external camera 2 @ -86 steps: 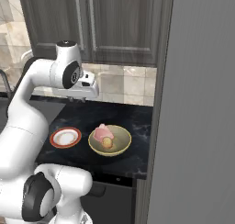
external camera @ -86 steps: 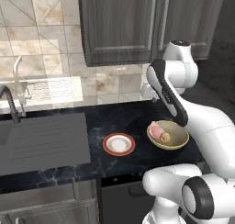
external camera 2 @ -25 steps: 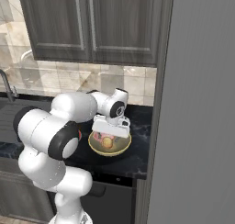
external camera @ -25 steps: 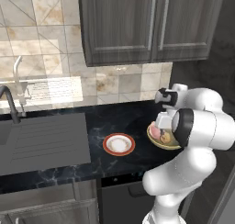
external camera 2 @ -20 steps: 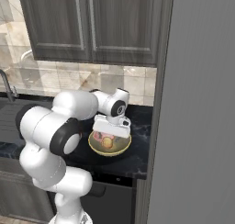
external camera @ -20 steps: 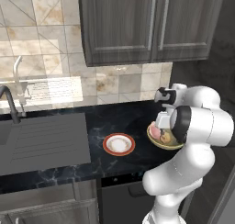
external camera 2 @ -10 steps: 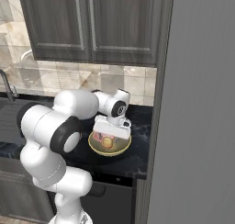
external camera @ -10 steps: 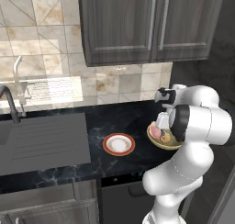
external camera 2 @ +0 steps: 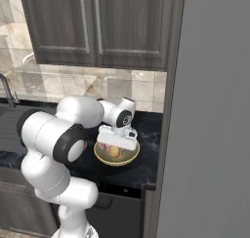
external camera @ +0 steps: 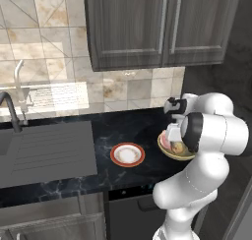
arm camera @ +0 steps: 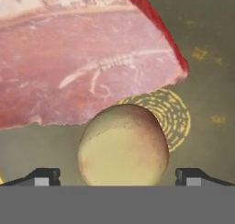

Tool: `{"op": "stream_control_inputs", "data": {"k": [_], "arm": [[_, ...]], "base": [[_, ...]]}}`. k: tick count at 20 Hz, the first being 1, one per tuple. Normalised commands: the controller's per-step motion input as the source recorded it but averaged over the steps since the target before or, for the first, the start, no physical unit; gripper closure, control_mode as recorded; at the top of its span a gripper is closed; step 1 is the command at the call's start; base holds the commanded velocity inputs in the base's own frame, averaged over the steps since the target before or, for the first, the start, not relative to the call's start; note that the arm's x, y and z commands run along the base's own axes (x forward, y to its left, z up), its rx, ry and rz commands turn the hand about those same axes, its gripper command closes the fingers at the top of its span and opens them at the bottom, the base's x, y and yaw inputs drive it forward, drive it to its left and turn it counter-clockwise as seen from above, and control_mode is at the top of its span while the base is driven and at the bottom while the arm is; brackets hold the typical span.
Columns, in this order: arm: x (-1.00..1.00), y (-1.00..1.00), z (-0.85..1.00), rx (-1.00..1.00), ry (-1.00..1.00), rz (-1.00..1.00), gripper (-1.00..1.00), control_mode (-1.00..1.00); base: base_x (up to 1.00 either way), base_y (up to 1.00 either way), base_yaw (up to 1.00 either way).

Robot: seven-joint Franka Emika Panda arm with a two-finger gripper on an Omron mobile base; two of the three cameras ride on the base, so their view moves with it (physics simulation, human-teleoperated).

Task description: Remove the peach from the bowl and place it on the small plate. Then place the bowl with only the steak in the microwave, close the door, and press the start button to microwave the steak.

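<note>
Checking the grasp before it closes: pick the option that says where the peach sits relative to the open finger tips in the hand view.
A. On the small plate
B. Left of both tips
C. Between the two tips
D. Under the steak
C: in the hand view the peach sits centred between the gripper tips, in the bowl beside the steak.

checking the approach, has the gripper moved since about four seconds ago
Yes. The gripper has come down from above the counter into the bowl, over the peach.
</note>
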Motion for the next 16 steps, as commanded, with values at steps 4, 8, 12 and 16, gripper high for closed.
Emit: {"op": "stream_control_inputs", "data": {"k": [4, 8, 12, 16], "arm": [[0.0, 0.0, -0.1, 0.0, 0.0, 0.01, -1.0, -1.0], [0.0, 0.0, -0.16, 0.0, 0.0, 0.01, -1.0, -1.0], [0.0, 0.17, -0.25, 0.0, 0.0, 0.0, 1.0, -1.0], [0.03, 0.15, -0.06, 0.0, 0.0, 0.09, 1.0, -1.0]], "base": [[0.0, 0.0, 0.0], [0.0, 0.0, 0.0], [0.0, 0.0, 0.0], [0.0, 0.0, 0.0]]}}
